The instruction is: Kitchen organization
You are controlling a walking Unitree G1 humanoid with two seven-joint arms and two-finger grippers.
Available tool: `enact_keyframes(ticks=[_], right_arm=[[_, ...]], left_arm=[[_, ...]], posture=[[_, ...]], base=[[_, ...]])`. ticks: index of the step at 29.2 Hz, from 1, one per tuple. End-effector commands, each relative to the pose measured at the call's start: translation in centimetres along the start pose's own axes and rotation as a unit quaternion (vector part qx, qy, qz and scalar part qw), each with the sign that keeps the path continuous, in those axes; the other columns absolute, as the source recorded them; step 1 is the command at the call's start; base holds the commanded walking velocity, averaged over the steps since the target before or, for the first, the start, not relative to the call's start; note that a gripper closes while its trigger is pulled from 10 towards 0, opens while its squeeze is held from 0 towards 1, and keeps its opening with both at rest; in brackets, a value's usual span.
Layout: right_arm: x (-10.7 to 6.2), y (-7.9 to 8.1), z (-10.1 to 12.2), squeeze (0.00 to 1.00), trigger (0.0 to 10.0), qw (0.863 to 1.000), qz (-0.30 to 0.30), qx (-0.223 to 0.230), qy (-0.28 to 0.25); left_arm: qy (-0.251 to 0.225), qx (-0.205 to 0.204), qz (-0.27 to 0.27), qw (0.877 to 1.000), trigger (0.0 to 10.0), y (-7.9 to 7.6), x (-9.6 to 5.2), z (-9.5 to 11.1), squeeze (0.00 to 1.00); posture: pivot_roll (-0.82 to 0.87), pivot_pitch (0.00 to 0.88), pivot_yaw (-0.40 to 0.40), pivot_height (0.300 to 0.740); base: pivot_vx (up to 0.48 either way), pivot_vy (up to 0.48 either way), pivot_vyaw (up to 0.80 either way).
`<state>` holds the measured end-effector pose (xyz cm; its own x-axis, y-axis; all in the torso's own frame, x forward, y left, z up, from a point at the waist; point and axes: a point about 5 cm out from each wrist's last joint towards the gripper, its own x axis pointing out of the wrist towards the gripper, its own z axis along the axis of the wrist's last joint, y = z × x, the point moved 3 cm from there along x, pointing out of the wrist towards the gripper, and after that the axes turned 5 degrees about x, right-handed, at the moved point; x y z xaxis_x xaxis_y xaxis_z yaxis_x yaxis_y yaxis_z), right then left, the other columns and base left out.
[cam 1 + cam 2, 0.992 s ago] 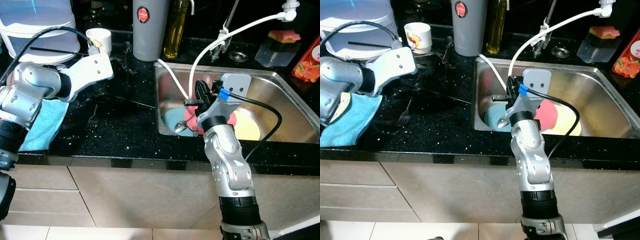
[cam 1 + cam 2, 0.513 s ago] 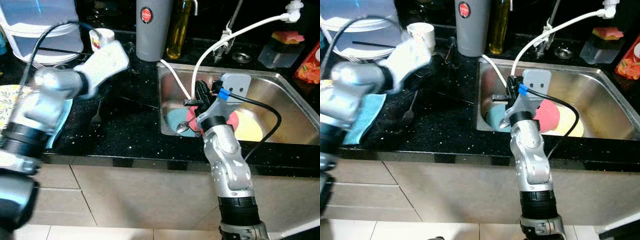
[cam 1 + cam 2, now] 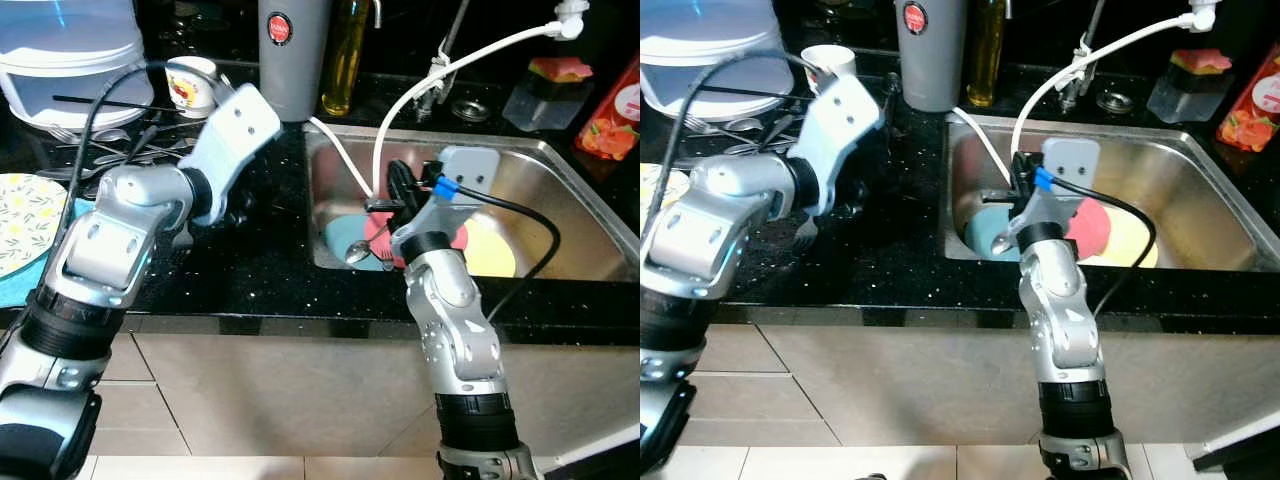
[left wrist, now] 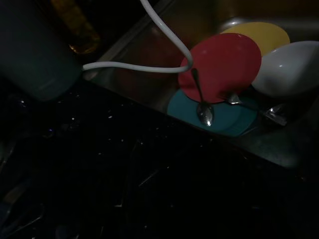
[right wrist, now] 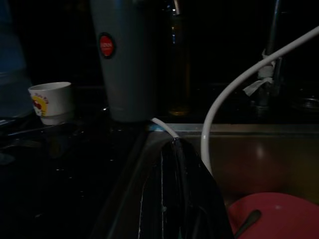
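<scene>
three plates lie in the sink [image 3: 560, 170]: teal plate [image 4: 234, 117], red plate [image 4: 227, 62], yellow plate [image 4: 261, 35], with one spoon [image 4: 202, 107] across red and teal. the right pincer [image 5: 174, 149], fingers pressed together and empty, hangs just above the spoon. the left pincer [image 3: 235, 205] hovers over the table [image 3: 270, 260]; its fingers cannot be told.
</scene>
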<state>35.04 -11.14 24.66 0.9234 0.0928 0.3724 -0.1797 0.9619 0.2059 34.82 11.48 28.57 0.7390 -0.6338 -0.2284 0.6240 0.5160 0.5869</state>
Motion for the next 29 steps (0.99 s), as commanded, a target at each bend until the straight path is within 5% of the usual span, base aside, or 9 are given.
enact_keyframes(ticks=[1,9,16,21,26,28,29], right_arm=[[-0.2,-0.3,-0.3,0.0,10.0,1.0,-0.003,-0.001,0.007],[-0.1,0.1,-0.5,0.0,10.0,1.0,0.003,0.002,0.01],[0.0,0.2,-0.3,0.0,10.0,1.0,0.004,0.002,0.007],[0.0,-0.1,-0.2,0.0,10.0,1.0,-0.003,0.001,0.003],[-0.1,0.0,-0.4,0.0,10.0,1.0,-0.001,0.002,0.004],[-0.1,0.0,-0.4,0.0,10.0,1.0,-0.001,0.002,0.004],[-0.1,0.0,-0.4,0.0,10.0,1.0,-0.001,0.003,0.004]], left_arm=[[0.015,0.022,-0.025,0.999,10.0,-0.6,-0.5,-0.2,0.0],[0.024,0.033,-0.093,0.995,10.0,-3.8,-0.5,-1.0,0.0],[0.043,0.027,-0.081,0.995,10.0,-4.0,0.6,-1.8,0.0],[0.111,0.061,-0.055,0.99,10.0,-3.9,1.3,-4.8,0.0],[0.129,0.05,-0.054,0.989,10.0,-4.1,1.3,-6.1,0.0],[0.134,0.048,-0.053,0.988,9.4,-4.0,1.4,-6.3,0.0],[0.139,0.049,-0.051,0.988,6.9,-3.9,1.4,-6.6,0.0]], posture=[[0.29,0.074,-0.068,0.74],[0.28,0.075,-0.073,0.74],[0.29,0.072,-0.075,0.74],[0.29,0.068,-0.065,0.74],[0.29,0.065,-0.057,0.74],[0.29,0.066,-0.06,0.74],[0.29,0.067,-0.062,0.74]], base=[[0.0,0.0,0.0],[0.0,0.0,0.0],[0.0,0.0,0.0],[0.0,0.0,0.0],[0.0,0.0,0.0],[0.0,0.0,0.0],[0.0,0.0,0.0]])
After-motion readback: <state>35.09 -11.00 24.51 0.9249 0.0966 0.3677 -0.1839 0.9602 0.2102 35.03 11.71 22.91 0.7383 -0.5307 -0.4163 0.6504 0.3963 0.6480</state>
